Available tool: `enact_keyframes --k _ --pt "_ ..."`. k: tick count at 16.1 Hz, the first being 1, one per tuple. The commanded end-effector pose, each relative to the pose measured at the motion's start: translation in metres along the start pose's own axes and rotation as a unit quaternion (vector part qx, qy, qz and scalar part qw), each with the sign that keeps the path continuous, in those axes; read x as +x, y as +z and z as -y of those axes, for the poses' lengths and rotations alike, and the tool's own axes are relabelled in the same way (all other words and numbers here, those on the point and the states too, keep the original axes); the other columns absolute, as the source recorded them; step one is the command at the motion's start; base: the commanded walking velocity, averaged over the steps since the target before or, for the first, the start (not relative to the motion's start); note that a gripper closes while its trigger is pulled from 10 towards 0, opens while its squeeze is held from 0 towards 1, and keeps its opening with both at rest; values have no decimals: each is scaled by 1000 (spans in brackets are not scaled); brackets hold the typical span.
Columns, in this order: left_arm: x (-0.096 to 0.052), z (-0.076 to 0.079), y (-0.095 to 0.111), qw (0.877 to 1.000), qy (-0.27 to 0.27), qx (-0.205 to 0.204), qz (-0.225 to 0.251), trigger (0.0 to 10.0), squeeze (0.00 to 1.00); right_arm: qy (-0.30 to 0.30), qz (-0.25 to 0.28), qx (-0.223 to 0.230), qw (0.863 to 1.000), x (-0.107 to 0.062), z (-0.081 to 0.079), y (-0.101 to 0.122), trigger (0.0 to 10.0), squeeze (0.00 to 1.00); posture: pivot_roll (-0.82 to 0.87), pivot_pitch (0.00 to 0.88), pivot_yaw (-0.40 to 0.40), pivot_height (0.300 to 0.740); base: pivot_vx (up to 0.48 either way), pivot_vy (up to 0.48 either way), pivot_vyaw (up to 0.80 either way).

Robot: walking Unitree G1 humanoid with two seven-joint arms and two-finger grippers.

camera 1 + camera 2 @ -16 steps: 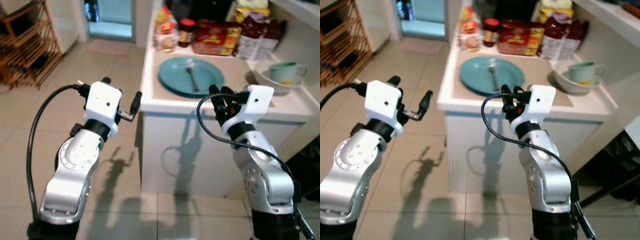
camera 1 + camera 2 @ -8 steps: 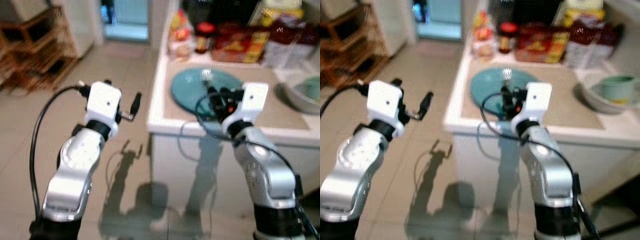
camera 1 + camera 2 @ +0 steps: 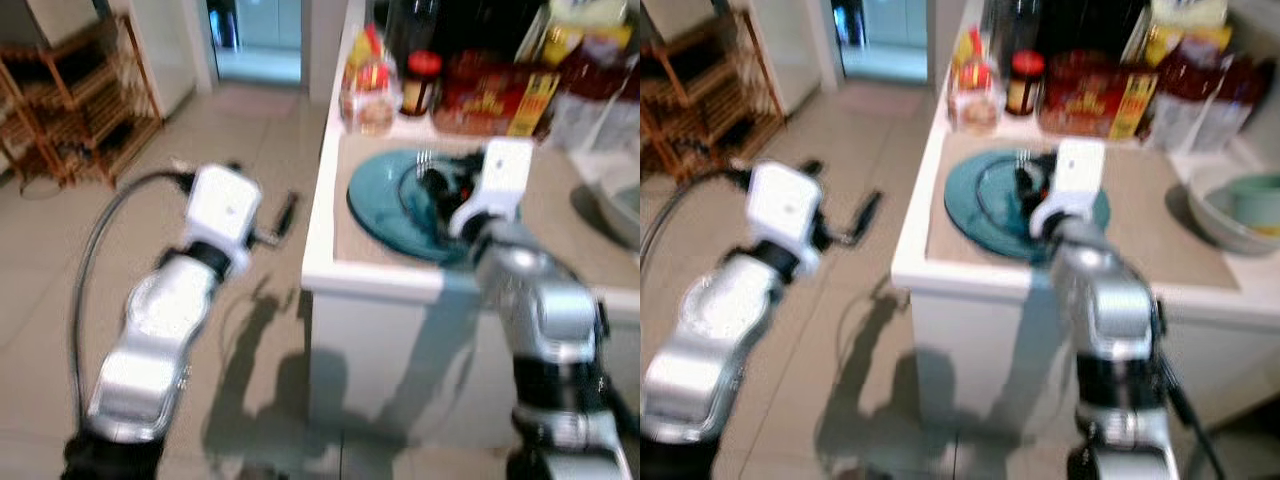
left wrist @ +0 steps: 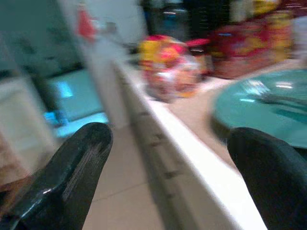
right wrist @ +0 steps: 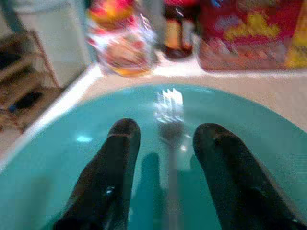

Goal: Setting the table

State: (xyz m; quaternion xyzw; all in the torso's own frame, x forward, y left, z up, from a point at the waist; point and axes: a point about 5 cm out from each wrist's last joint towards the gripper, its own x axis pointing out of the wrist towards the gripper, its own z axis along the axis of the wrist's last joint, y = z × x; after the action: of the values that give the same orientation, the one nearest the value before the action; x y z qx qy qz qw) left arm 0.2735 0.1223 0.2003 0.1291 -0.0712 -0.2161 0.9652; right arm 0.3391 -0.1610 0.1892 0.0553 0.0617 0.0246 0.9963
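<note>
You're looking at a blurred room with a floor of pale beige tiles, where dark shadows fall in front of the white bench. A wooden slatted rack stands at your far left. Beyond it, a white door frame opens onto a bluish-lit space.

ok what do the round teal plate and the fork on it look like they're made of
The round teal plate looks like glazed ceramic or perhaps melamine: smooth and glossy, with light glints and the right gripper's reflection. The silvery fork looks like polished metal, its tines flashing bright, though blur leaves that uncertain.
</note>
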Motion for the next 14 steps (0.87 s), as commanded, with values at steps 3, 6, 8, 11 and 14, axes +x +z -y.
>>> enact_keyframes --k 3,6,8,11,14 --pt "5 10 15 998 -57 -4 25 10000 0 -19 -22 4 1000 16 9 9 10000 1000 137 0 -15 740 0 0 0" --pt "4 23 13 993 -115 4 17 10000 0 -22 -55 -6 998 30 15 10 10000 1000 138 0 -17 740 0 0 0" --pt "5 26 14 992 -123 -4 19 10000 0 -15 -65 -7 998 39 16 13 10000 1000 131 0 -16 740 0 0 0" --pt "6 26 14 992 -127 -1 17 10000 0 0 -88 -36 995 50 10 14 10000 1000 134 0 -21 740 0 0 0" --pt "5 25 15 992 -123 3 18 10000 0 2 -149 -26 988 58 5 10 10000 0 144 0 -38 740 0 0 0"
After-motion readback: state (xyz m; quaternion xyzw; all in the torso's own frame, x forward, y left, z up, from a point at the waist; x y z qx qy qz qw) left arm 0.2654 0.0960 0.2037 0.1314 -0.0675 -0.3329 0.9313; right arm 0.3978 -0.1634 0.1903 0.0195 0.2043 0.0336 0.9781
